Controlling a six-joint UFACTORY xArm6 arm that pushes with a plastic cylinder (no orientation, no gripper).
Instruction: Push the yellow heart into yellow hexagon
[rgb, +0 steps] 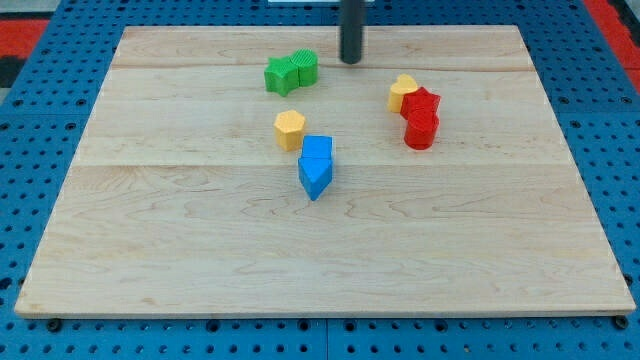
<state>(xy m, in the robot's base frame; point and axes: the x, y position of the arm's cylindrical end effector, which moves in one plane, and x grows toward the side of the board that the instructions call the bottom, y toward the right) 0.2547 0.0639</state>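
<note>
The yellow heart (402, 91) lies at the view's upper right, touching a red block (422, 103) on its right. The yellow hexagon (290, 130) lies near the middle of the board, well to the left of the heart and slightly lower. My tip (351, 60) stands on the board near the top edge, above and to the left of the heart and apart from it, just right of the green blocks.
A green star (282, 75) and a green block (305, 66) touch each other at the upper middle. A second red block (421, 130) sits below the first. Two blue blocks (317, 151) (314, 176) lie stacked close just right of and below the hexagon.
</note>
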